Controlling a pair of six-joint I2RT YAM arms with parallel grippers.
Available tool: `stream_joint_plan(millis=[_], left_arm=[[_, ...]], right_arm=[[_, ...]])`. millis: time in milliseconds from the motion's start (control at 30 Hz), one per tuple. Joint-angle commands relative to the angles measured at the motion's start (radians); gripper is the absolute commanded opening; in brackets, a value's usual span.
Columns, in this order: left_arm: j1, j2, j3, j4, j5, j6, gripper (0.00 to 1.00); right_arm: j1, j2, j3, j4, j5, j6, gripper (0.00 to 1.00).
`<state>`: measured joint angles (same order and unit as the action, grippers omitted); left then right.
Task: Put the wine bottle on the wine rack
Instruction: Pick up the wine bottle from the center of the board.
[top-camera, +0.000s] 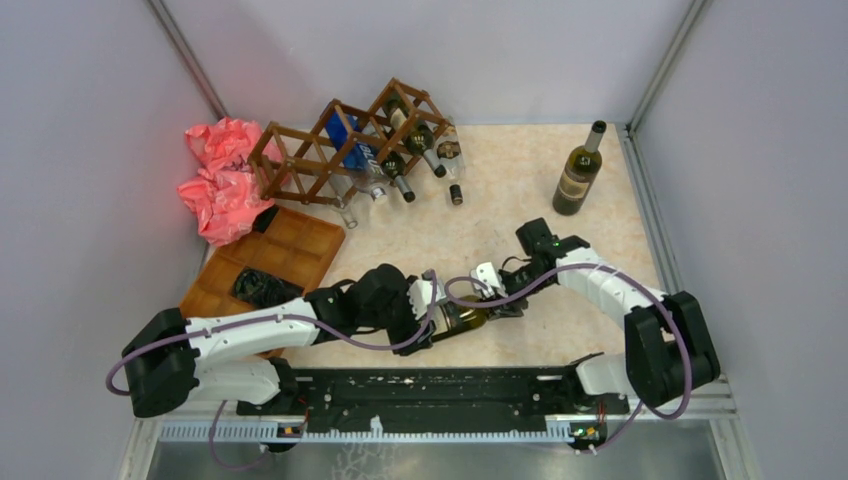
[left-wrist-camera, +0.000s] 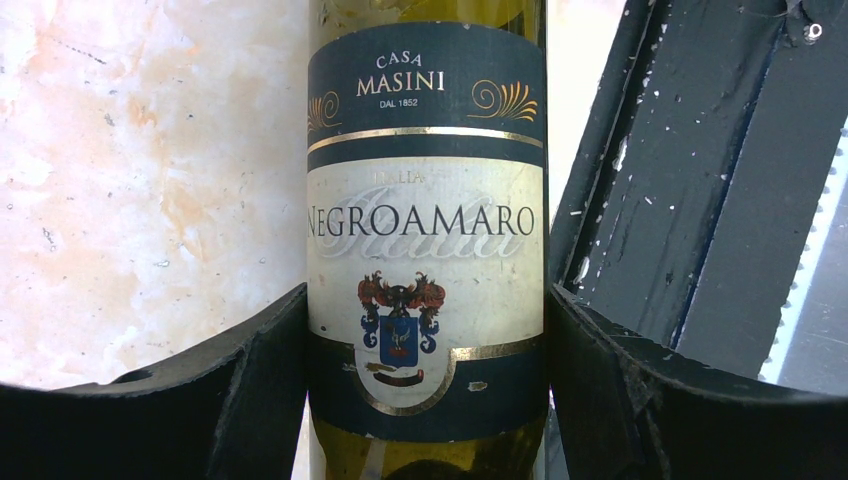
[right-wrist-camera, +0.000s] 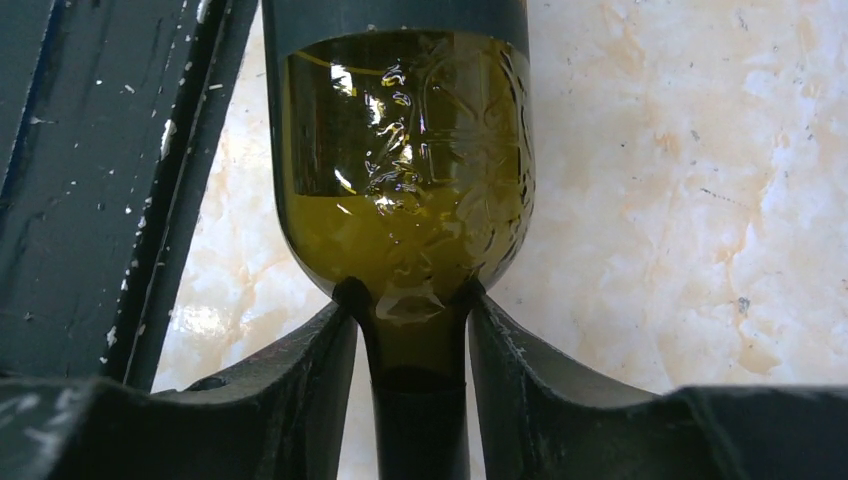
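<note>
Left gripper (left-wrist-camera: 425, 300): jaws partly apart, both pads pressed to the label of a wine bottle (left-wrist-camera: 425, 200) held above the marbled table (right-wrist-camera: 680, 200).
Right gripper (right-wrist-camera: 410, 300): jaws narrow, closing on the same bottle's neck just below the shoulder.
Wrist views only: label reads CASA MASINI NEGROAMARO; olive glass. A black rail (left-wrist-camera: 690, 180) runs just outside the jaws.
Overhead only, beyond the jaws: nothing lies between them and the rack.
To the right, one upright bottle (top-camera: 578, 170), well apart.
To the left, one brown compartment tray (top-camera: 290, 245) holding a black crumpled object (top-camera: 265, 287).
One small dark cap (top-camera: 456, 193) lies near the rack.
Farthest: one wine rack (top-camera: 310, 160), several bottles in its cells, exact count unclear; pink plastic bags (top-camera: 225, 185) beside it.
</note>
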<state>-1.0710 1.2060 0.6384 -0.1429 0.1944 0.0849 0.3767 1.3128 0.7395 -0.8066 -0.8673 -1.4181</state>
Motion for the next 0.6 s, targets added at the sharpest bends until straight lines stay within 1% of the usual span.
stream_joint_plan(millis=[0, 100, 200, 267, 467, 567], left_arm=[[0.002, -0.022, 0.055, 0.117, 0.031, 0.015, 0.0], [0.002, -0.023, 0.053, 0.125, 0.035, 0.012, 0.0], [0.003, -0.023, 0.052, 0.128, 0.037, 0.012, 0.0], [0.003, -0.022, 0.051, 0.131, 0.038, 0.012, 0.0], [0.003, -0.025, 0.046, 0.133, 0.041, 0.008, 0.0], [0.002, -0.029, 0.039, 0.134, 0.025, 0.003, 0.0]], right_arm=[[0.028, 0.02, -0.004, 0.096, 0.015, 0.078, 0.42], [0.041, 0.02, -0.013, 0.12, 0.022, 0.095, 0.37], [0.045, 0.012, -0.024, 0.133, 0.03, 0.094, 0.36], [0.046, 0.006, -0.031, 0.138, 0.024, 0.092, 0.33], [0.048, -0.005, -0.031, 0.112, -0.003, 0.06, 0.01], [0.048, -0.028, -0.025, 0.091, -0.011, 0.051, 0.0]])
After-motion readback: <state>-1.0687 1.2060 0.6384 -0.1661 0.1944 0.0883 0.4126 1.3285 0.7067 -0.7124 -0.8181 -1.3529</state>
